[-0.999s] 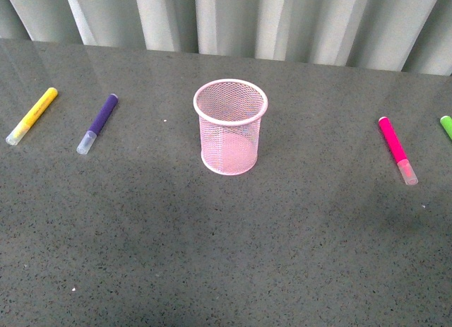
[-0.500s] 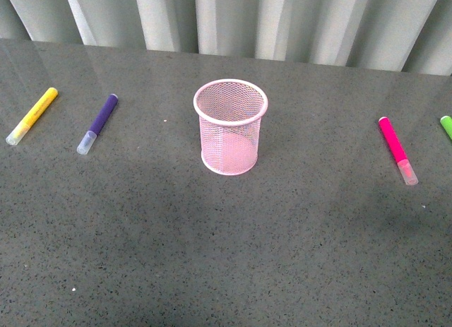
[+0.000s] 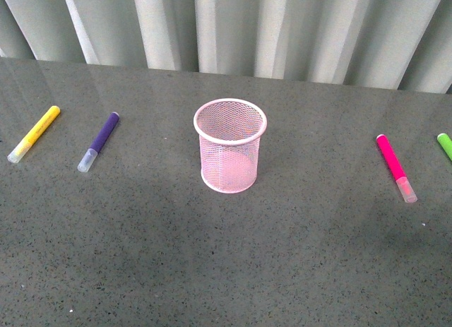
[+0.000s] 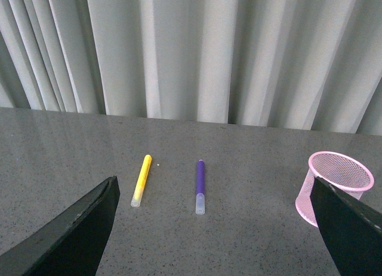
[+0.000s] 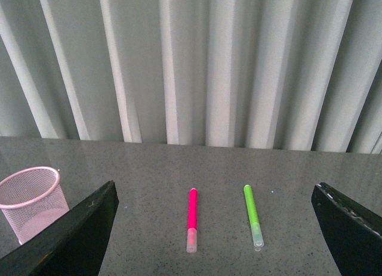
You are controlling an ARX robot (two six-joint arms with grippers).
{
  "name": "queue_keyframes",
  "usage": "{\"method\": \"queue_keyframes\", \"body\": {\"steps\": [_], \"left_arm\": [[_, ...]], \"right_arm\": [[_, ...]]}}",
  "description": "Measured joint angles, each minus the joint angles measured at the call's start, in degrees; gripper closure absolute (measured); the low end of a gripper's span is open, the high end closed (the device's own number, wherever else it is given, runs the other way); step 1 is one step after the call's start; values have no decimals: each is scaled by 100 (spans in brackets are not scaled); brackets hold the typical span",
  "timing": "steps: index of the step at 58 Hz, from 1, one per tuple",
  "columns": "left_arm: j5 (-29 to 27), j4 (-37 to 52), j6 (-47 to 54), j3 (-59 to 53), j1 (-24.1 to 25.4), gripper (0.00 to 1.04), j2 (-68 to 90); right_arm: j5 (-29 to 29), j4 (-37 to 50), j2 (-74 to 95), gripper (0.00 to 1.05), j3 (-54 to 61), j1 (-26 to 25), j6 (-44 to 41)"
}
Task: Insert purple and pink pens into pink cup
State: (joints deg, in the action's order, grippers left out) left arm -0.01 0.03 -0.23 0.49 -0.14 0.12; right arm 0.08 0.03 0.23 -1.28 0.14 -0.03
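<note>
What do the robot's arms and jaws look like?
Only the wrist views show them: the left gripper and right gripper each have two plain black, wedge-shaped jaws. No cables or markings are visible; the arms themselves are out of view.

A big grey table (image 3: 226, 270) with tiny specks fills the front. It is smooth and a bit shiny. Behind it hangs a pale grey curtain (image 3: 233, 30) with long folds going up and down. The light is soft
</note>
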Motion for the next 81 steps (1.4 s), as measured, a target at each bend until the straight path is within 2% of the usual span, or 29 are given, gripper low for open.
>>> {"method": "queue_keyframes", "body": {"steps": [12,15,17,19,22,29,35,38,42,55,69,81], "left_arm": [[0,0,0,0,0,7,0],[-553,15,-127,0,-192,7,79],[-1281,81,-339,-2,-470,7,229],[-1698,168,-459,-2,-654,7,393],[-1952,367,-638,-2,-778,7,748],[-1617,846,-1056,63,-715,7,1965],[-675,1521,-1032,780,-551,7,3998],[-129,1327,-984,1432,-494,7,4933],[177,1152,-861,2074,-485,7,5770],[155,903,-514,3403,-468,7,7410],[678,636,-81,4527,-297,7,8933],[680,345,472,5421,-188,7,10076]], "right_arm": [[0,0,0,7,0,0,0],[0,0,0,7,0,0,0],[-2,0,2,7,0,0,0],[9,0,0,7,0,0,2],[0,0,0,7,0,0,0],[0,0,0,7,0,0,0],[2,0,0,7,0,0,2],[2,0,0,7,0,0,0],[0,0,0,7,0,0,2],[2,0,0,7,0,0,0],[0,0,0,7,0,0,0],[0,0,0,7,0,0,0]]}}
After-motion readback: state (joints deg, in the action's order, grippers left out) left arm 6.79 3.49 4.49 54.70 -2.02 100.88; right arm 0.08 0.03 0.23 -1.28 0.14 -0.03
